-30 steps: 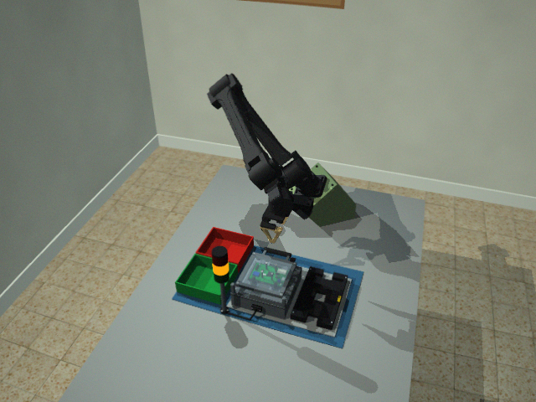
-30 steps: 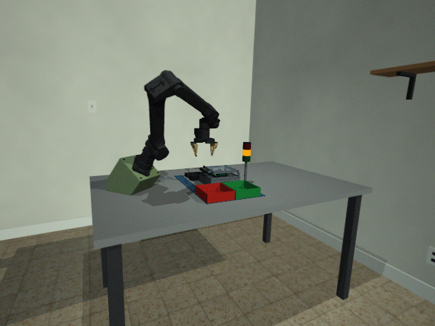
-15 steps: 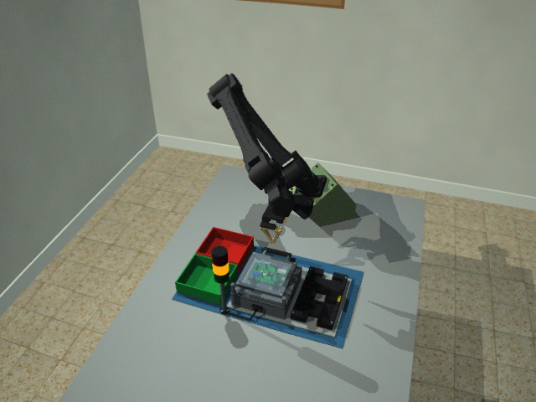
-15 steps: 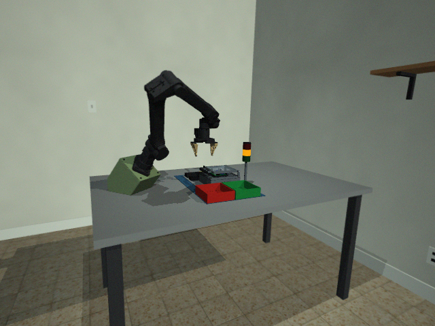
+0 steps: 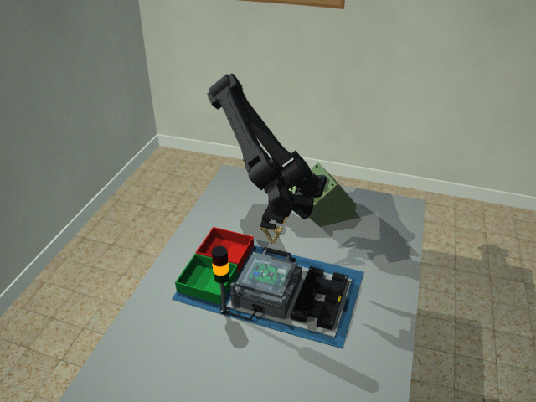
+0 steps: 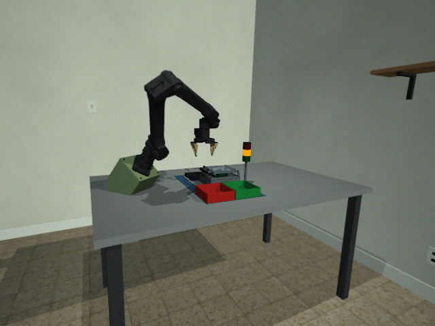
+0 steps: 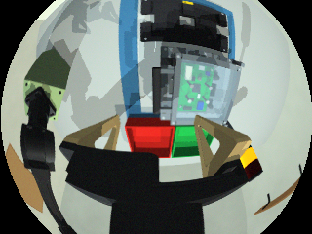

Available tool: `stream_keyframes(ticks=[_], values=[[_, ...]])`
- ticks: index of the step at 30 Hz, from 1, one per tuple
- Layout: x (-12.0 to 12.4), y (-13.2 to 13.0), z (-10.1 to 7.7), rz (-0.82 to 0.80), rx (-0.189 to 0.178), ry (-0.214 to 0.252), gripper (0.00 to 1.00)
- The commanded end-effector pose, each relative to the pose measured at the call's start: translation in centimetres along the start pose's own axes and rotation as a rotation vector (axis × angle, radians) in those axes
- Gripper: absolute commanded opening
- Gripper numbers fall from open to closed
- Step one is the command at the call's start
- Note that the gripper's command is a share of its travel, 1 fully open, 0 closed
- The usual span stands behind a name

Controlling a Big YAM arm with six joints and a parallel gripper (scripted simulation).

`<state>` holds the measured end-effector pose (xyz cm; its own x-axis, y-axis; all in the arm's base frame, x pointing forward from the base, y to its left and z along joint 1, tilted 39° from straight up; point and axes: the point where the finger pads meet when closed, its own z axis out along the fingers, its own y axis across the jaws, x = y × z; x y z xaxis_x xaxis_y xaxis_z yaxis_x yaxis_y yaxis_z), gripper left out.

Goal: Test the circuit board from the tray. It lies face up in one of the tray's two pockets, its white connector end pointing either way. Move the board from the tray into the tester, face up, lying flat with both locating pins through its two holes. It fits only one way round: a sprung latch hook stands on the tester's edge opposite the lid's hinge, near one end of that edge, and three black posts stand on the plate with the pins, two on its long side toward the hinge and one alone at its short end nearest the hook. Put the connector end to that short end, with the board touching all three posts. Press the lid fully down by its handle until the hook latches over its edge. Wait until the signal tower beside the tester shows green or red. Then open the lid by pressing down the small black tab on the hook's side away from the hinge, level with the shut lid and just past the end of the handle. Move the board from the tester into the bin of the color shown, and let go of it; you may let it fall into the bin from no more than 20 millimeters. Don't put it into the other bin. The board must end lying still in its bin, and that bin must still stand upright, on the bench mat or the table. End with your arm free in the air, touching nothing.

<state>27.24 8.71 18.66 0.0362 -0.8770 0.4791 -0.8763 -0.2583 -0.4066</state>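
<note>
The green circuit board (image 5: 269,275) (image 7: 198,86) lies in the tester (image 5: 260,298) (image 6: 218,176) under the shut clear lid (image 5: 249,273) (image 7: 221,72). The lid's black handle (image 5: 276,253) is on the side toward the arm. The signal tower (image 5: 220,268) (image 6: 246,152) (image 7: 249,158) shows amber. The black tray (image 5: 320,296) (image 6: 192,174) (image 7: 185,22) beside the tester holds no board. My gripper (image 5: 271,234) (image 6: 203,149) (image 7: 157,119) is open and empty. It hangs in the air well above the table, beside the tester's handle end and near the red bin.
The red bin (image 5: 226,246) (image 6: 214,193) (image 7: 150,138) and the green bin (image 5: 201,277) (image 6: 244,190) (image 7: 185,140) stand side by side, empty, on the blue mat (image 5: 333,339) (image 6: 185,184). The arm's green base (image 5: 335,203) (image 6: 124,178) stands behind the mat.
</note>
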Motion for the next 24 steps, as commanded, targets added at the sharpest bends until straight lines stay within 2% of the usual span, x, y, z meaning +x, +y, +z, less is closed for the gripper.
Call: stream_keyframes(ticks=[1, 22, 23, 24], values=[[0.09, -0.6, -0.88, 0.015, 0.018, -0.01, 1.0], [0.09, -0.6, -0.88, 0.015, 0.018, -0.01, 1.0], [0.09, -0.6, -0.88, 0.015, 0.018, -0.01, 0.0], [0.09, -0.6, -0.88, 0.015, 0.018, -0.01, 0.0]])
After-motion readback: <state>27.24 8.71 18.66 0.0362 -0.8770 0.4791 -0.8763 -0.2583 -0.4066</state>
